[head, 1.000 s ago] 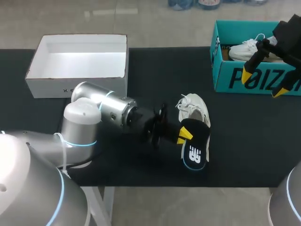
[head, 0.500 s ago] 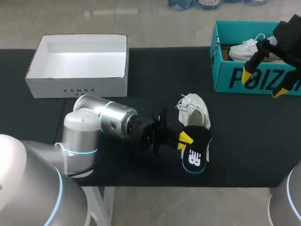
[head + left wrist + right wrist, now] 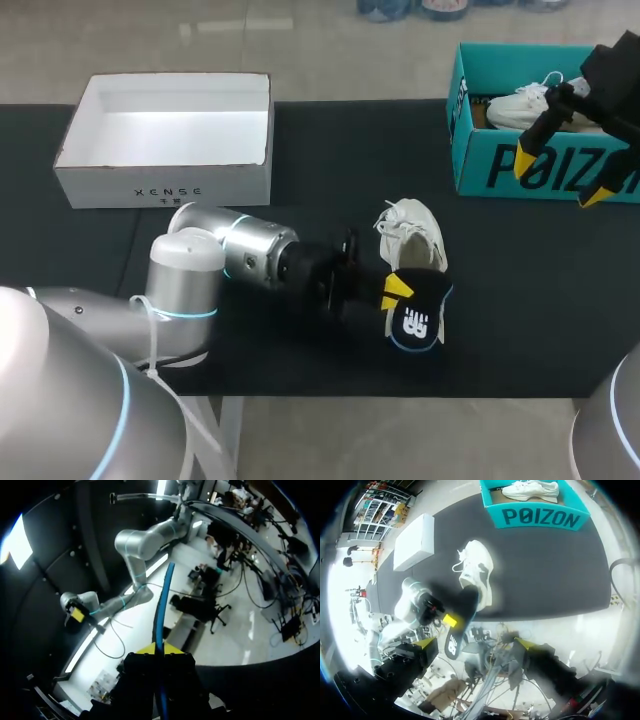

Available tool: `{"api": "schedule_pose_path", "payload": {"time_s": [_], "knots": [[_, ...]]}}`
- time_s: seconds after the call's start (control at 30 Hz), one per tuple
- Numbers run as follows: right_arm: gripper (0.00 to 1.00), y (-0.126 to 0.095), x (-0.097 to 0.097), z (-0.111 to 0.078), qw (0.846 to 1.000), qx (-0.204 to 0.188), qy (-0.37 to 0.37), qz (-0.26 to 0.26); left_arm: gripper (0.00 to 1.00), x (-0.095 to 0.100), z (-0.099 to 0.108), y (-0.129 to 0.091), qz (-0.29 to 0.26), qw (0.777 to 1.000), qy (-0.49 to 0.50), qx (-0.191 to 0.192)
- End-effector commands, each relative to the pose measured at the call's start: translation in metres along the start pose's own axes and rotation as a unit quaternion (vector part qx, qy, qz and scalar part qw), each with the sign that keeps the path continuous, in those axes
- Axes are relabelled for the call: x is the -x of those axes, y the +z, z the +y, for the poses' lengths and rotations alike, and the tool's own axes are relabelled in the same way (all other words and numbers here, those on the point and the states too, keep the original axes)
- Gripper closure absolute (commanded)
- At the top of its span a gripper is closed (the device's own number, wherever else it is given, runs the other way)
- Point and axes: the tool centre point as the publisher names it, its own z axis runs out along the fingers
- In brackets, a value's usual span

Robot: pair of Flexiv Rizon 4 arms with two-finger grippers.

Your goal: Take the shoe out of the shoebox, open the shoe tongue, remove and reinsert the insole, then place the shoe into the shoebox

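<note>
Hidden or unclear: in the head view the left gripper's (image 3: 393, 291) fingers are mostly covered by its own black wrist and by the black foam insole with a blue rim and white logo (image 3: 417, 320). Both yellow tips show. The insole's far end overlaps the heel of the white lace-up sneaker (image 3: 415, 232), and I cannot tell whether it is still tucked inside.

Left gripper: pinched nearly closed on the insole, which sticks out ahead of the fingers. The sneaker sits upright on the black table (image 3: 300, 150), just beyond the insole.

Right gripper (image 3: 558, 178): fingers spread wide, holding nothing, above the front wall of the teal cardboard shoebox (image 3: 480, 170). A second white sneaker (image 3: 520, 105) sits in that box. A white open cardboard box (image 3: 160, 185) is well apart, behind the left arm.

Left wrist view only: the insole (image 3: 164, 595) seen edge-on as a thin blue line, both yellow tips pressed against it.

Right wrist view only: its own open gripper (image 3: 475, 642), with the insole's (image 3: 461, 607) logo face ahead of it.
</note>
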Motion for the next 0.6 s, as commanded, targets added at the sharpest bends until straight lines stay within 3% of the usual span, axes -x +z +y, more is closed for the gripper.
{"api": "schedule_pose_path", "payload": {"time_s": [0.03,0.2,0.6], "knots": [[0.00,0.000,-0.001,0.001,1.000,-0.001,0.001,-0.001,1.00,0.004,-0.008,-0.011,0.004,1.000,-0.002,0.012],[0.00,0.000,-0.001,0.001,1.000,-0.001,0.001,-0.001,1.00,0.002,0.006,-0.013,0.007,1.000,-0.012,0.006],[0.00,0.000,-0.001,0.001,1.000,-0.001,0.001,-0.001,1.00,-0.002,0.052,0.008,0.047,0.998,-0.037,-0.015]]}}
